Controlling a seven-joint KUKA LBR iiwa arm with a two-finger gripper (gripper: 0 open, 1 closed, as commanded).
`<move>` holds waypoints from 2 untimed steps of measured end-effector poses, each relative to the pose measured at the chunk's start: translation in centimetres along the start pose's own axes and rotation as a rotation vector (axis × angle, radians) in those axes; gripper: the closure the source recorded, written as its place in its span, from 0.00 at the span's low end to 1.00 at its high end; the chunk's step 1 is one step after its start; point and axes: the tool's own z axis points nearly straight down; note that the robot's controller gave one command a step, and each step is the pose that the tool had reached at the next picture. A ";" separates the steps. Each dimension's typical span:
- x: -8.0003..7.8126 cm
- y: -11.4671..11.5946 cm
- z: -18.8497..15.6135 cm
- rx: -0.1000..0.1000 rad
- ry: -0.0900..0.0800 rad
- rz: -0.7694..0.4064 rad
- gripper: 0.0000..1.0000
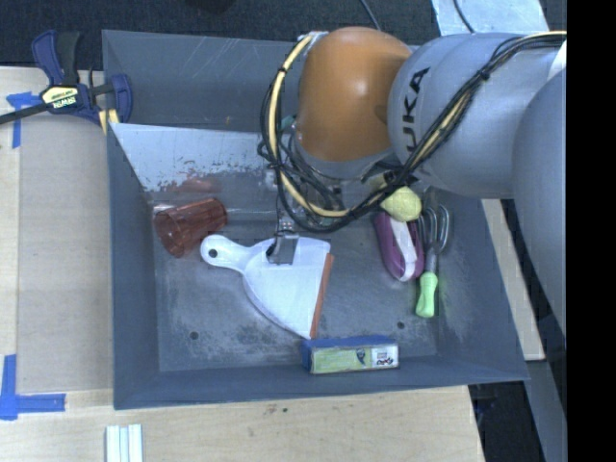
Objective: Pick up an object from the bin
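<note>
**Where the gripper (282,248) sits: on a white plastic dustpan (289,292)**

As the arm reaches in from the right of the camera view, its tip meets the dustpan's upper rim, near the middle of the grey metal bin (135,354). Whether it is open or closed cannot be told. A red-brown translucent plastic cup (190,225) lies on its side just left of the dustpan's handle. A blue-and-green cardboard box (351,356) lies against the near wall, below the dustpan.
</note>
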 end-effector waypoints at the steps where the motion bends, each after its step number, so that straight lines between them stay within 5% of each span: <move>1: -0.1 -0.1 -0.5 -0.001 -0.007 0.004 0.00; 2: -1.0 1.4 10.9 0.000 -0.002 0.189 0.00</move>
